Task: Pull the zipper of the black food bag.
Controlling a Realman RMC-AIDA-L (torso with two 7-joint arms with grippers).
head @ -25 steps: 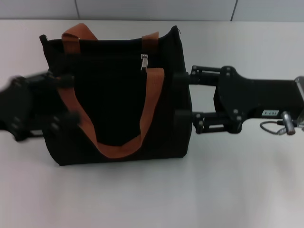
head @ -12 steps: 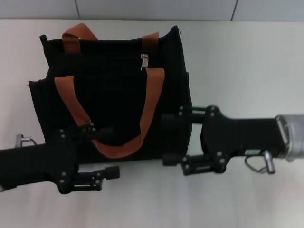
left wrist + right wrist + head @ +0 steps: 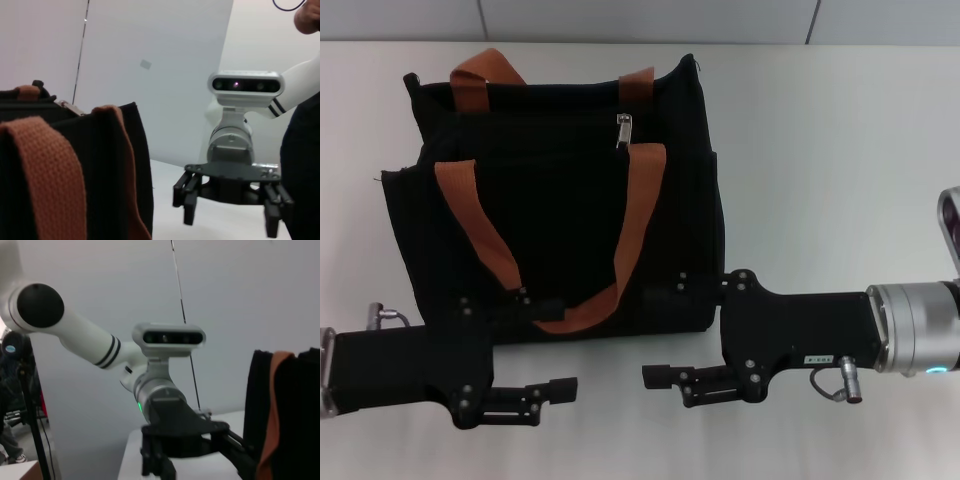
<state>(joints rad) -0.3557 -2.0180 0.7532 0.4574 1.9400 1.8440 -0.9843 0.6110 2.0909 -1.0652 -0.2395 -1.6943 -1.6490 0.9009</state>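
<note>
The black food bag (image 3: 560, 200) stands upright on the white table (image 3: 820, 150), its silver zipper (image 3: 623, 130) pull near the top edge (between the orange-brown strap handles (image 3: 480, 240)). In front of the bag's near lower edge, the left gripper (image 3: 555, 350) and right gripper (image 3: 660, 335) point toward each other, each with fingers spread wide and holding nothing, neither one at the zipper.

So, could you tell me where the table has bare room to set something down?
The widest bare table lies right of the bag, beyond the right gripper. A narrow strip runs left of the bag. In front of it is crowded: the left gripper and the right one, both open, face each other there.
</note>
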